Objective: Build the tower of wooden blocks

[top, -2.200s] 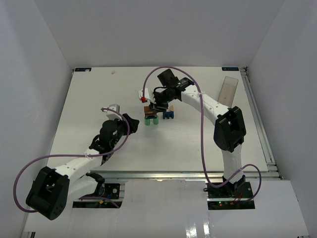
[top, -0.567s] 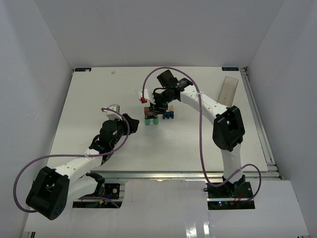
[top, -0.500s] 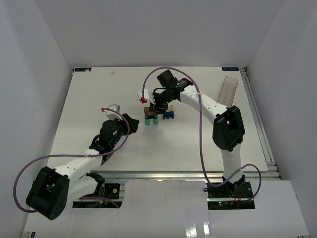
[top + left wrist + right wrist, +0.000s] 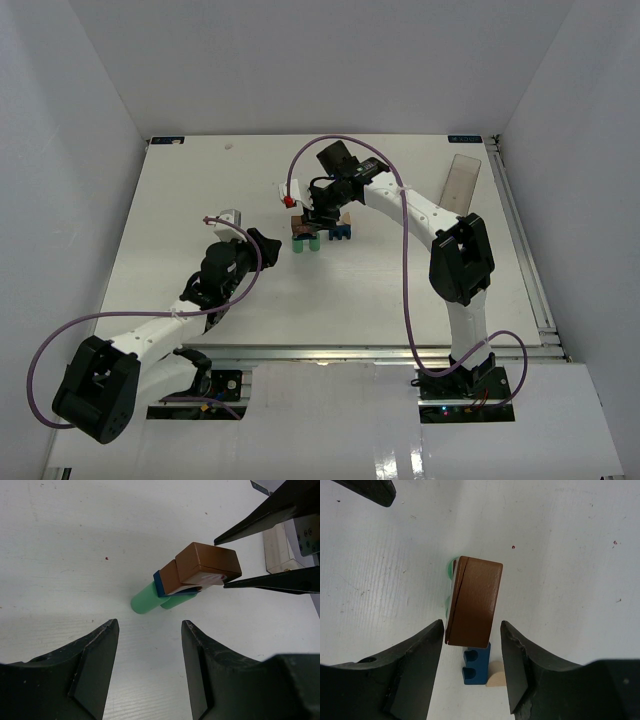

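Currently | wood block tower is standing at frame centre, brown brick lying on top | right gripper is straddling brick, jaws wide, gripping nothing | left gripper is gaping empty left of tower.

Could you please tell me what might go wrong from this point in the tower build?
1. The right gripper straddles the top brown brick with little clearance, so pulling away askew could drag the brick off.
2. The stack rests on green cylinders, so a small nudge may topple it.
3. The blue piece and tan piece lie right beside the stack, and fetching them risks bumping it.
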Controlling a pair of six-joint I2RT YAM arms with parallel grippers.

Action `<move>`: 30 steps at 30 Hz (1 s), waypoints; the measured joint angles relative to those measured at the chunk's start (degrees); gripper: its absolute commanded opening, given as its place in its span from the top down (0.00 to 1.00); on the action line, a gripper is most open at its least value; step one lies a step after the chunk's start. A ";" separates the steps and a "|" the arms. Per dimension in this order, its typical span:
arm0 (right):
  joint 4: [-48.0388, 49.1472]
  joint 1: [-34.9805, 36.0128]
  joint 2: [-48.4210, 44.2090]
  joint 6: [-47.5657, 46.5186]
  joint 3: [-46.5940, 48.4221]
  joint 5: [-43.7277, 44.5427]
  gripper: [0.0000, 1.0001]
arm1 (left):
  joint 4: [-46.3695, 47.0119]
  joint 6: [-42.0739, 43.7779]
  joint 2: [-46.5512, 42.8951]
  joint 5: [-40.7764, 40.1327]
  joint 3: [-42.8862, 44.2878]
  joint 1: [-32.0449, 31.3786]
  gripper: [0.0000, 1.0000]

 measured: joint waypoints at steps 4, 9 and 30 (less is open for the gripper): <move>0.01 0.02 0.00 0.02 0.00 0.24 0.44 | -0.01 0.00 0.00 0.00 0.00 0.00 0.37; 0.02 0.02 0.00 0.02 0.00 0.46 0.44 | 0.00 0.00 0.00 0.00 0.00 0.00 0.36; 0.17 0.00 0.00 0.04 0.00 1.27 0.44 | 0.00 0.00 0.00 0.02 0.00 0.00 0.37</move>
